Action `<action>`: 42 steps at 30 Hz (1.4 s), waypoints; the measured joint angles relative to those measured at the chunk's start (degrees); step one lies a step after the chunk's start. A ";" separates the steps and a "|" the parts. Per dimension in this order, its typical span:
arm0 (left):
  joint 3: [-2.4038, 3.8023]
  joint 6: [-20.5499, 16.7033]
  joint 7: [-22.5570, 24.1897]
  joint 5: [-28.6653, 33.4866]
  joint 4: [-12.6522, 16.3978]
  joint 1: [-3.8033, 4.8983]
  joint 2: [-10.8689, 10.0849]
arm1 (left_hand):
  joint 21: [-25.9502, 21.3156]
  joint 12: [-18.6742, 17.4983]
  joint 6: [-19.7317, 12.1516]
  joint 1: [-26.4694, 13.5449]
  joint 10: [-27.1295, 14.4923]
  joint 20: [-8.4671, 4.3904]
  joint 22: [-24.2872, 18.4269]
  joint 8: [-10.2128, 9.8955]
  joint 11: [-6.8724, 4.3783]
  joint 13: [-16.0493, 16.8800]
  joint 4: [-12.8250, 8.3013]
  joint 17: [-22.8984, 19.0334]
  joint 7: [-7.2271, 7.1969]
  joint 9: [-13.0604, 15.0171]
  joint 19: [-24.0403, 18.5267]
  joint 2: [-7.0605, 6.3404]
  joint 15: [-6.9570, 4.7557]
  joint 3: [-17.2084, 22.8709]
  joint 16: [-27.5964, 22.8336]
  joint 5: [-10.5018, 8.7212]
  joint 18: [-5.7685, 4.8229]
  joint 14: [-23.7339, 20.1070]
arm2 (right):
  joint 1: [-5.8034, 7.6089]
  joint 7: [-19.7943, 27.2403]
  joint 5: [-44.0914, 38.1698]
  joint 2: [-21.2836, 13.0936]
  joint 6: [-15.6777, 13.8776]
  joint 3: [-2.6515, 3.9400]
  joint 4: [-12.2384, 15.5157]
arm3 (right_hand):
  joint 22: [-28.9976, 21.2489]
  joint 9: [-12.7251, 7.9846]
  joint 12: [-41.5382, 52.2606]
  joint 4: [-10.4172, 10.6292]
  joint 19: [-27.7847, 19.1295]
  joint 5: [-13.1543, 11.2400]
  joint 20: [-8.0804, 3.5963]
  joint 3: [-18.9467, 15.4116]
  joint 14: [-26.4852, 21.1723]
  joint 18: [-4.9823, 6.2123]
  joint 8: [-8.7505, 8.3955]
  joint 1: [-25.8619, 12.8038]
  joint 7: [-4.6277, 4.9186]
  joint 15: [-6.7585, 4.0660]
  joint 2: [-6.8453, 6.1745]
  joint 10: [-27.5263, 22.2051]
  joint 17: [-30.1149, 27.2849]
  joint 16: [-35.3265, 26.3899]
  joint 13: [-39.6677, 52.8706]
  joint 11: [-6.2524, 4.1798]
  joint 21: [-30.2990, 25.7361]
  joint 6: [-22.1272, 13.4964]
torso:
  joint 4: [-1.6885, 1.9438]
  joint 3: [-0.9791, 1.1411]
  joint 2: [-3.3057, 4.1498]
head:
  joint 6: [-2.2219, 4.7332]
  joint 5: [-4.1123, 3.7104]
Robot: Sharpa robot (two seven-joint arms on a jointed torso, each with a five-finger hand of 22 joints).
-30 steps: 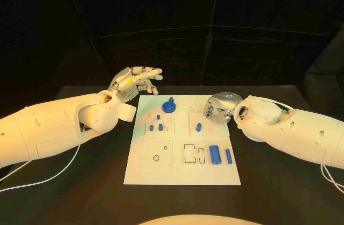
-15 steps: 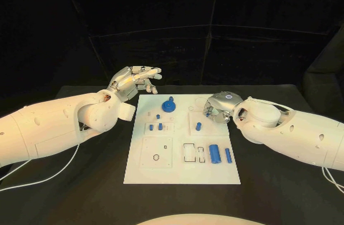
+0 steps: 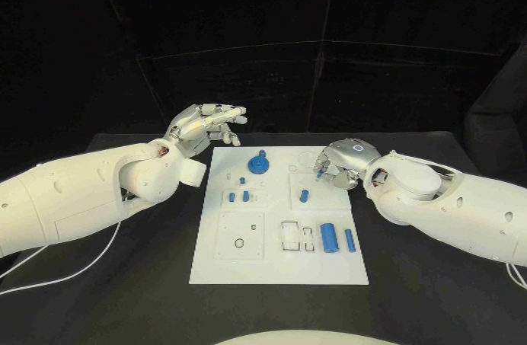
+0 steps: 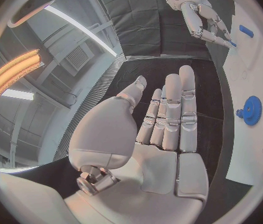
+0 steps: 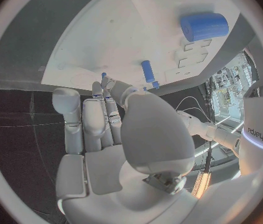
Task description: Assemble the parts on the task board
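Note:
The white task board (image 3: 275,265) lies in the middle of the black table. On it are a blue gear (image 3: 259,164), a thick blue cylinder (image 3: 328,234), a slim blue rod (image 3: 350,239), a blue peg (image 3: 305,195) and a few small blue pegs (image 3: 231,196). My right hand (image 3: 338,162) hovers over the board's far right corner and pinches a small blue part (image 3: 320,173) at its fingertips. The left wrist view shows that hand (image 4: 203,17) too. My left hand (image 3: 206,124) is raised beyond the board's far left corner, fingers apart, holding nothing.
The black table (image 3: 121,284) runs wide on both sides of the board. Both white forearms lie along the board's sides. The board's near half has empty recesses (image 3: 240,234) beside the cylinder.
My right hand has shifted slightly to the right and away from me with the small blue part. The left hand stays put.

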 measured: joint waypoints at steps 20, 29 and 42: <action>-0.01 0.27 -0.88 -0.31 -1.10 0.01 0.28 | -0.29 0.37 0.00 0.61 -0.41 0.00 -0.25 0.00 0.01 0.11 -0.10 -0.10 0.00 0.00 0.00 0.61 0.21 -0.21 0.00 0.00 -0.01 -0.21 | 0.50 0.20 2.52 -1.95 -5.16 0.12 13.36 | 0.83 -0.11 -0.54 -0.16 0.19 0.36 0.20 0.16 0.00 0.00 -0.38 -0.01 0.00 0.00 -0.02 -0.01 0.16 0.66 0.04 0.00 0.72 -0.02 | 0.02 -0.09 0.02 | 0.54 1.08; -0.01 0.22 -0.97 -0.41 -1.11 0.05 0.28 | -0.27 0.37 0.00 0.90 -0.41 0.00 -0.31 0.00 0.01 0.10 -0.27 -0.10 0.00 0.06 0.00 0.90 -0.01 -0.37 0.00 0.00 -0.02 -0.43 | 0.43 0.56 3.41 4.45 -4.96 -0.11 12.82 | 0.82 -0.09 -0.83 -0.34 0.19 0.36 0.20 0.35 0.00 0.01 -0.49 -0.01 -0.04 0.00 -0.02 -0.01 0.10 0.66 0.04 0.01 0.72 -0.06 | 0.07 -0.19 0.14 | 0.04 2.98; 0.00 0.07 -1.00 -0.49 -1.87 0.57 0.72 | -0.67 0.86 0.00 1.28 -0.40 0.00 -0.48 0.00 0.01 0.21 -0.26 -0.23 0.00 0.12 0.00 1.28 -0.01 -0.37 0.00 0.00 -0.02 -0.42 | -2.59 1.83 4.12 10.47 -2.00 -2.70 7.82 | 0.77 -0.10 -1.09 -0.18 0.19 0.35 0.20 0.52 0.00 0.01 -0.65 -0.01 0.10 0.00 -0.02 -0.01 -0.09 0.66 0.03 0.01 0.72 -0.34 | -0.04 -0.10 0.21 | -1.55 5.43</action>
